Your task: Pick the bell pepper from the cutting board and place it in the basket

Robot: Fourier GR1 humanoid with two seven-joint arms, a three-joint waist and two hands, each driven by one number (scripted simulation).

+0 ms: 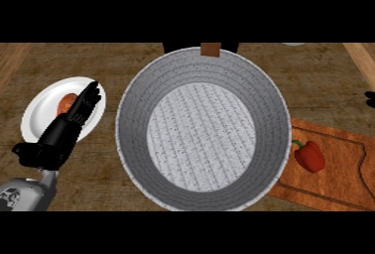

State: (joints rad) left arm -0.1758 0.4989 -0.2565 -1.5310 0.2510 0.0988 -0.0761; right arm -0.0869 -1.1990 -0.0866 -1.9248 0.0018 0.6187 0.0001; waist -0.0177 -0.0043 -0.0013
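Note:
A red bell pepper (310, 156) with a green stem lies on the wooden cutting board (333, 183) at the right. The big grey round basket (139, 106), with a brown tab at its far rim, fills the middle and overlaps the board's left edge. My left hand (60, 133) stands open at the left, fingers straight and pointing up over a white plate, far from the pepper. Only a black bit of my right hand (370, 99) shows at the right edge, above the board; nothing more of it can be made out.
A white plate (40, 106) at the left holds a brown-orange food item (66, 102), partly hidden behind my left hand. The wooden counter (315, 84) shows around the basket. A pale object (294, 44) peeks in at the top edge.

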